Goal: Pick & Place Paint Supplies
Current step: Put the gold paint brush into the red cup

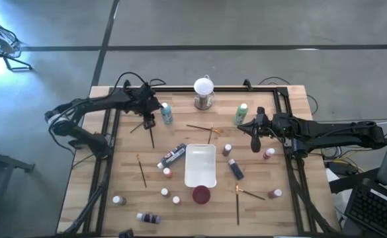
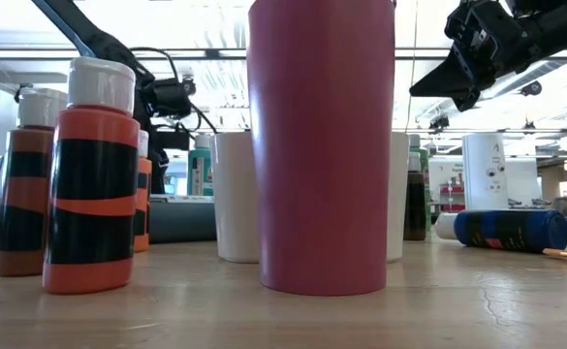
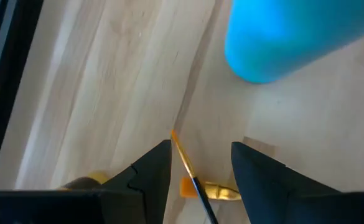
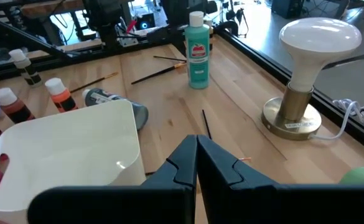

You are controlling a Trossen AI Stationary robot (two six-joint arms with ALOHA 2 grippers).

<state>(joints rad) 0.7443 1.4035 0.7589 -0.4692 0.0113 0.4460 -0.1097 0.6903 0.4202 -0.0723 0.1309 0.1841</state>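
Note:
My left gripper [image 1: 148, 121] hangs open, pointing steeply down, over two thin crossed brushes [image 1: 151, 132] on the wooden table, just left of an upright teal bottle [image 1: 166, 114]. In the left wrist view its fingers [image 3: 150, 171] stand on either side of a dark-handled, orange-tipped brush [image 3: 180, 152]. A second brush's gold ferrule [image 3: 222, 191] lies across the first. The teal bottle [image 3: 281, 37] rises just beyond. My right gripper [image 1: 256, 140] is shut on nothing, held above the table right of centre. More white-capped paint bottles [image 1: 234, 168] and brushes [image 1: 141, 170] lie scattered on the table.
A white tray [image 1: 200, 165] and a dark red cup [image 1: 201, 194] sit in the middle near the front edge. A white globe on a metal base [image 1: 204, 91] stands at the far edge, a green bottle [image 1: 241, 114] to its right. Black frame rails [image 1: 107, 158] run along both sides.

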